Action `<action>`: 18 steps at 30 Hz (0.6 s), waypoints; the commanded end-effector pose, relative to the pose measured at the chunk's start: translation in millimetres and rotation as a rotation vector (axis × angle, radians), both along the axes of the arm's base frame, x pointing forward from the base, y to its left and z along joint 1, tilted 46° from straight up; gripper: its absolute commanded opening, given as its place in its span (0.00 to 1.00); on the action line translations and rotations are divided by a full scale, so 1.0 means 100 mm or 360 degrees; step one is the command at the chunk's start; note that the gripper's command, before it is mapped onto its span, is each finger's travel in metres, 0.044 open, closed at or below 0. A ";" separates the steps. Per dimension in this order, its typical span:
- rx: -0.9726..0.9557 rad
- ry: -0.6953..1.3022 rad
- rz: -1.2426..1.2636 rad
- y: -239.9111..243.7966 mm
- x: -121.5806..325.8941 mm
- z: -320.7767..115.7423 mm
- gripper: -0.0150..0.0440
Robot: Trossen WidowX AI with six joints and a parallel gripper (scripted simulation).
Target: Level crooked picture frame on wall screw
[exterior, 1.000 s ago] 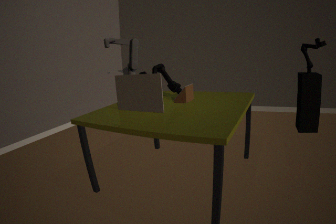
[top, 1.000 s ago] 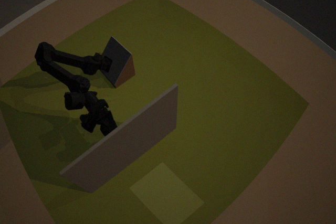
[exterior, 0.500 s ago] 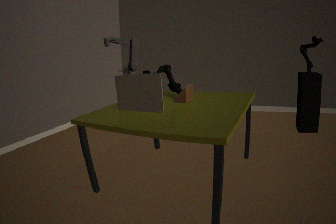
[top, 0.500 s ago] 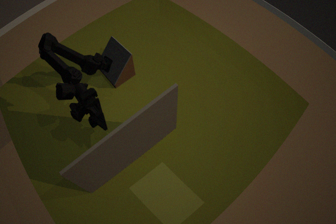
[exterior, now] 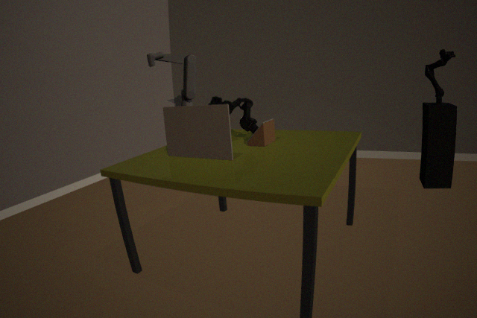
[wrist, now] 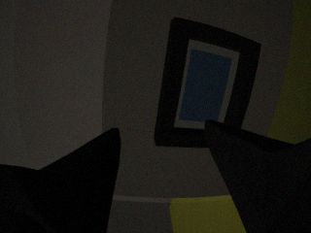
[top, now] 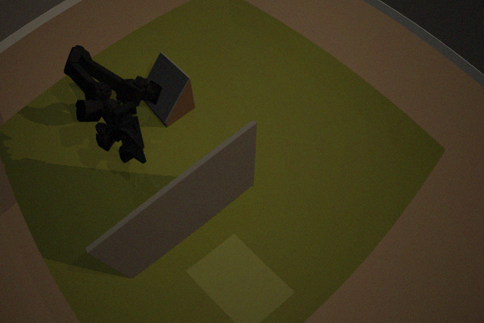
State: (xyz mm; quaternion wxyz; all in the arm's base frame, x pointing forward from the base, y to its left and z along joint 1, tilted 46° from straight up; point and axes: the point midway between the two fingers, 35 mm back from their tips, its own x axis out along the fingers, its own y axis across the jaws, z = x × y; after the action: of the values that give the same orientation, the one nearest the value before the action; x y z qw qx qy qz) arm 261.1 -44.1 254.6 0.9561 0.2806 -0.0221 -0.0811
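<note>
The picture frame (wrist: 173,87), black with a pale mat and a blue picture, hangs on the wall panel (top: 187,202) (exterior: 198,131) (wrist: 133,87). In the wrist view its top edge slopes down to the right; the slanted view does not show how much of this is real tilt. The top and exterior views see the panel's back, which hides the frame. The screw and notched strip are not visible. My gripper (wrist: 162,131) (top: 144,154) is open and empty, back from the panel. In the wrist view the right fingertip overlaps the frame's lower edge; the left fingertip is left of it.
A wedge-shaped block (top: 181,108) (exterior: 268,132) stands by my arm's base on the green table (top: 312,116) (exterior: 292,160). A pale square (top: 240,280) lies behind the panel. A grey arm (exterior: 189,76) and a black arm on a pedestal (exterior: 439,145) stand farther off.
</note>
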 end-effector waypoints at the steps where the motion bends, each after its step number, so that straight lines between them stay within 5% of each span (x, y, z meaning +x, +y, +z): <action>1: -0.0093 0.0006 -0.0001 0.19 -0.25 0.06 0.69; 9: -0.0278 0.0059 0.0004 0.31 -0.80 -0.06 0.69; 18: -0.0283 0.0060 0.0004 0.31 -0.81 -0.06 0.69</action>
State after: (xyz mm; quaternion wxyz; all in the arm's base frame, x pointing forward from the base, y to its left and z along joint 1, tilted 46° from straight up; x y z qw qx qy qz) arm 183.4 -12.3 248.0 0.9769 0.1973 -0.0087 -0.0813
